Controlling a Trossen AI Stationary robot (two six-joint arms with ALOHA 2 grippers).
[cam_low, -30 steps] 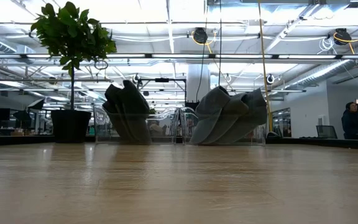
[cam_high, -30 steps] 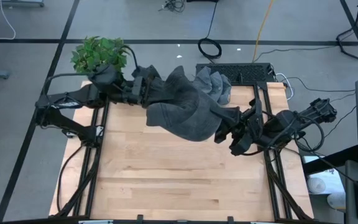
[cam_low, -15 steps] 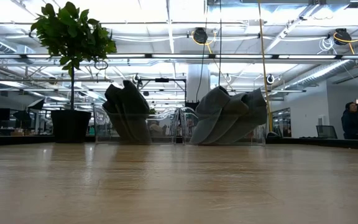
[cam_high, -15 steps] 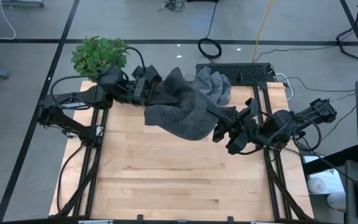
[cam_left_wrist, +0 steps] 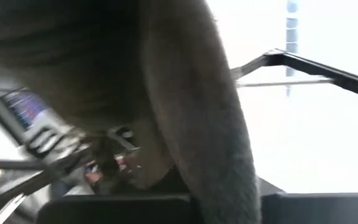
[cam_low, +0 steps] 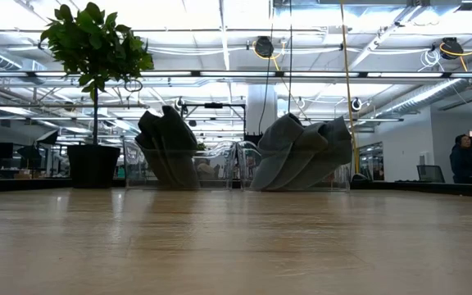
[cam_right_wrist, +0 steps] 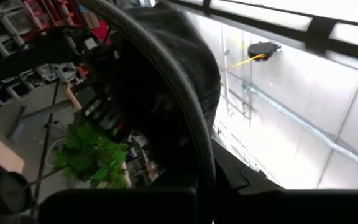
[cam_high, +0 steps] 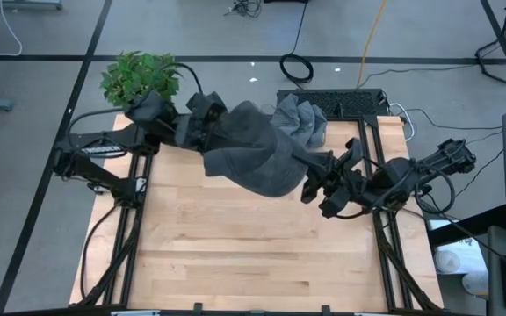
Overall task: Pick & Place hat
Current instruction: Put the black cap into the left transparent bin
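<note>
At the far left corner of the wooden table (cam_high: 235,237) stands a leafy potted plant (cam_high: 139,75). Just beside it the left gripper (cam_high: 211,132) is clenched on the left edge of a dark grey hat (cam_high: 257,158), which hangs in the air over the far half of the table, stretched between the two arms. From the left wrist the hat's brim (cam_left_wrist: 210,118) fills the view as a thick grey curve running down between the fingers.

At the hat's right end the right gripper (cam_high: 316,175) is clamped on the brim too; from its wrist the brim (cam_right_wrist: 179,93) shows as a dark arc, with the plant (cam_right_wrist: 95,155) beyond it.

Along the far edge, behind the held hat, sit two clear bins. From table height, the left one holds dark hats (cam_low: 166,147) stood on edge, and the right one holds lighter grey hats (cam_low: 301,152). From above, some of the grey ones (cam_high: 306,118) peek out past the held hat.

Far off on the right a person (cam_low: 464,160) stands in the room behind the table.
</note>
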